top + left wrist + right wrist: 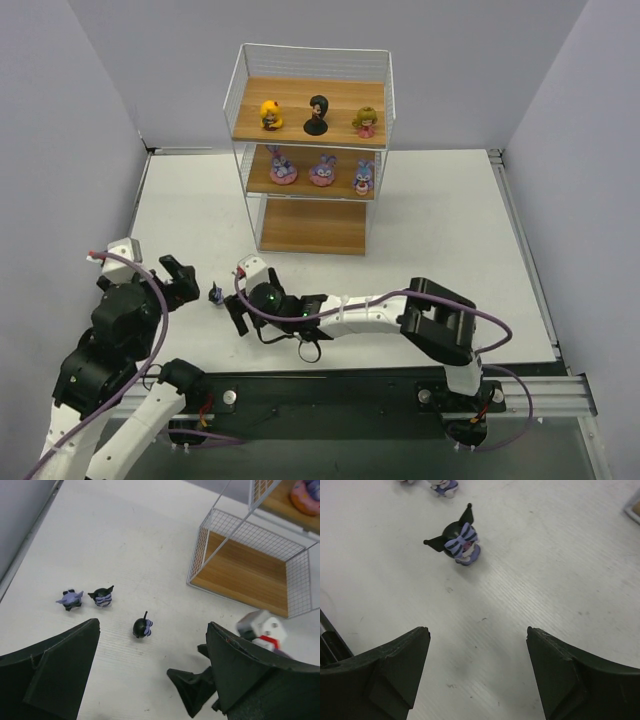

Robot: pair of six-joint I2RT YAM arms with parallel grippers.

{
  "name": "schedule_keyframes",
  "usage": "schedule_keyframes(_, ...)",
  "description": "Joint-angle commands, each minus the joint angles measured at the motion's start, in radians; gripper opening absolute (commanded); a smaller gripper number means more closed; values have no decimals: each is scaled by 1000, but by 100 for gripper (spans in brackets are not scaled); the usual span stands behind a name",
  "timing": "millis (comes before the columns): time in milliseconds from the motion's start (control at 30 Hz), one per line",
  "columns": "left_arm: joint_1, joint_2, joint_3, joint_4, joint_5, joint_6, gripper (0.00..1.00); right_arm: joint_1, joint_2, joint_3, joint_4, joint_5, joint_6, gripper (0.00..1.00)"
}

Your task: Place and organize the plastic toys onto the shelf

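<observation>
While my right gripper (477, 635) hangs wide apart and empty, the dark figurine (460, 542) stands upright on the table (570, 555) just ahead, pointed ears spread sideways, bow facing the fingers. My left gripper (152, 625) also gapes empty; the shelf (310, 150) sits well beyond.

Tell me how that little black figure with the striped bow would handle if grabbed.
The black figure looks like hard moulded plastic, so it is probably stiff and light. Its head is wider than its small base, so a nudge may tip it. The rounded head could slip from a pinch.
</observation>
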Motion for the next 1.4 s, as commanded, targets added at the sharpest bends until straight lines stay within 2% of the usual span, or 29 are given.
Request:
schedule_keyframes(0,6,-29,136,-64,-19,38,97,-31,75,92,185,-160,-155,80)
schedule_keyframes(33,6,-27,150,-78,-8,44,97,-43,90,114,186,-275,-168,80)
schedule_keyframes(200,4,-29,191,-93,79,73,97,-142,167,128,228,-544,-221,78)
schedule_keyframes(400,3,-12,209,-73,182,101,97,-225,274,198,232,-767,-301,77)
schedule_keyframes(533,1,-3,208,-62,207,115,97,-229,331,246,195,-792,-381,76)
schedule_keyframes(800,0,-3,180,-41,228,125,97,-224,429,321,193,-821,-399,75)
schedule_keyframes(1167,0,7,173,-33,241,132,97,-213,511,442,127,-754,-458,74)
schedule_keyframes(1367,0,4,168,-32,242,135,97,-209,523,462,98,-744,-478,70)
